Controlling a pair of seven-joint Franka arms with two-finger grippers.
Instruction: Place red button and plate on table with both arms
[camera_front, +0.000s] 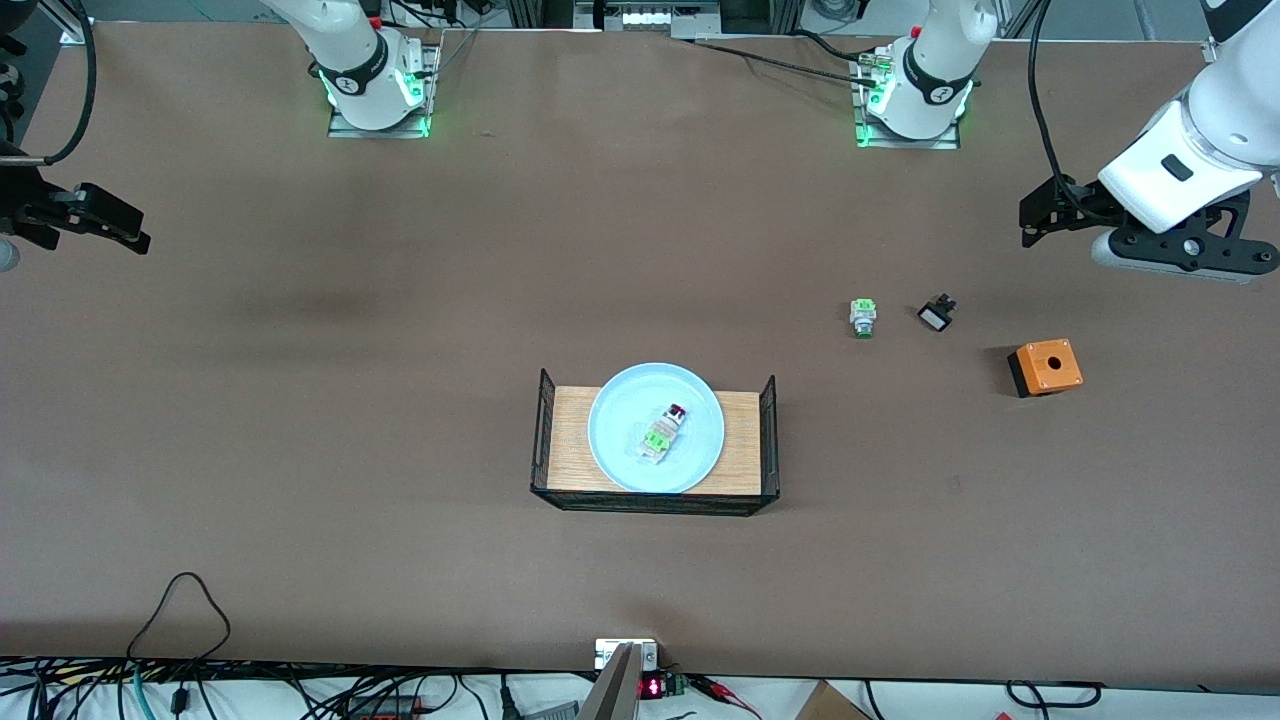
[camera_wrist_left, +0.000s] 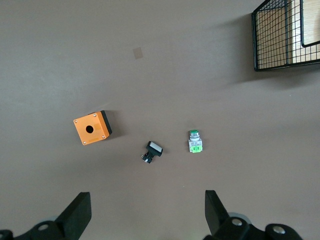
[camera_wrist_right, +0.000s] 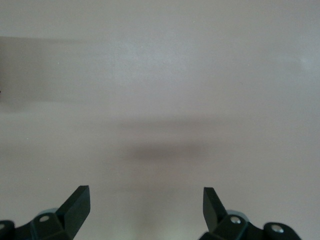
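The pale blue plate (camera_front: 620, 400) lies in a small wood-floored tray (camera_front: 570, 440) at the middle of the brown table (camera_front: 300, 450). The red button (camera_front: 664, 432) lies on its side on the plate, its dark red cap pointing toward the robots' bases. My left gripper (camera_front: 1032, 215) is open and empty, up over the table at the left arm's end; its wrist view (camera_wrist_left: 148, 210) shows bare table between the fingers. My right gripper (camera_front: 135, 225) is open and empty over the right arm's end, with only bare table in its wrist view (camera_wrist_right: 146, 205).
A green-capped switch (camera_front: 863, 316) (camera_wrist_left: 194, 142), a small black piece with a white face (camera_front: 936, 314) (camera_wrist_left: 152, 151) and an orange box with a hole (camera_front: 1045, 366) (camera_wrist_left: 92, 127) stand toward the left arm's end. The tray's black wire end (camera_wrist_left: 272, 40) shows in the left wrist view.
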